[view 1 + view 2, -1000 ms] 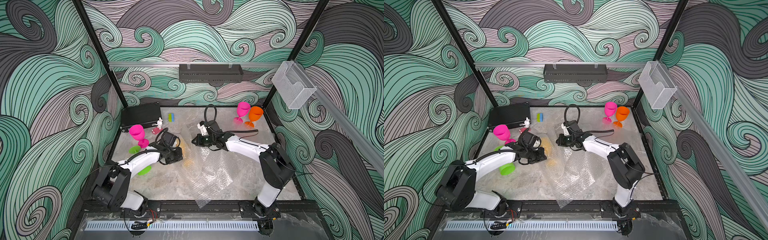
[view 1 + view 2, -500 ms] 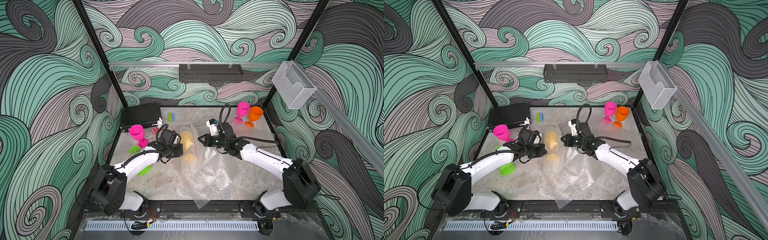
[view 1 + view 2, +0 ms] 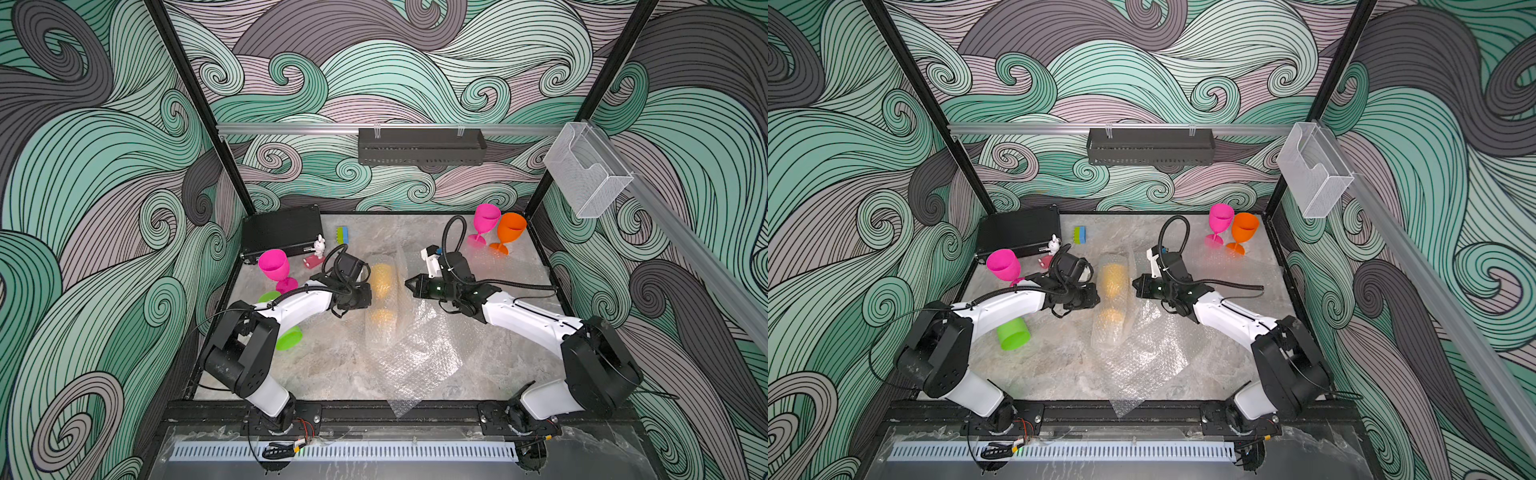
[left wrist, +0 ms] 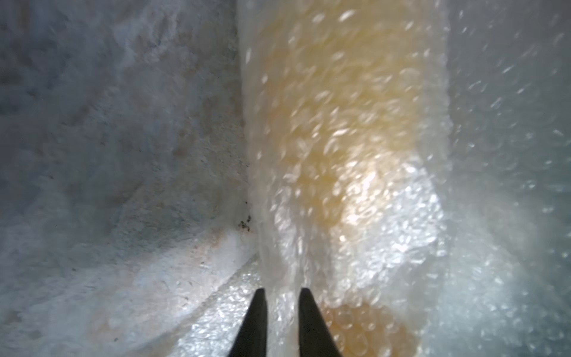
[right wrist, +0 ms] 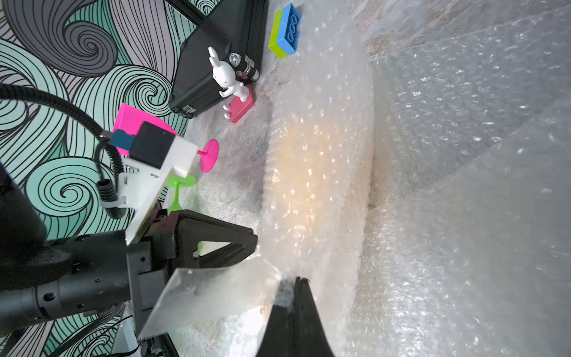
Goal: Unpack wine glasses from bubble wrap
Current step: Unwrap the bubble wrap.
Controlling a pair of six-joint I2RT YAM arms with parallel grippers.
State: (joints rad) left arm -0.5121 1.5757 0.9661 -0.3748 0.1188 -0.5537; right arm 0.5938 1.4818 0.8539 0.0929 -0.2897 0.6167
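A yellow wine glass (image 3: 381,280) (image 3: 1113,278) lies inside a sleeve of bubble wrap (image 3: 415,357) (image 3: 1142,357) at mid-table. In the left wrist view it shows as a yellow blur (image 4: 349,117) through the wrap. My left gripper (image 3: 368,291) (image 4: 281,290) is at the sleeve's left side, its jaws apart around a ridge of wrap. On the sleeve's right side, my right gripper (image 3: 408,284) (image 5: 295,279) is shut on a flap of wrap. A bare magenta glass (image 3: 274,266) stands at the left. A lime green one (image 3: 289,337) lies under my left arm. A magenta glass (image 3: 486,218) and an orange glass (image 3: 511,228) stand at the back right.
A black case (image 3: 282,232), a white rabbit figurine (image 3: 318,249) and a green-and-blue block (image 3: 341,235) sit at the back left. More bubble wrap lies under the back-right glasses. A black tray (image 3: 419,145) hangs on the back rail and a clear holder (image 3: 586,178) on the right rail.
My right gripper has drawn away to the right with the wrap, and the wrapped yellow glass now shows between the two grippers. My left gripper's jaws have parted.
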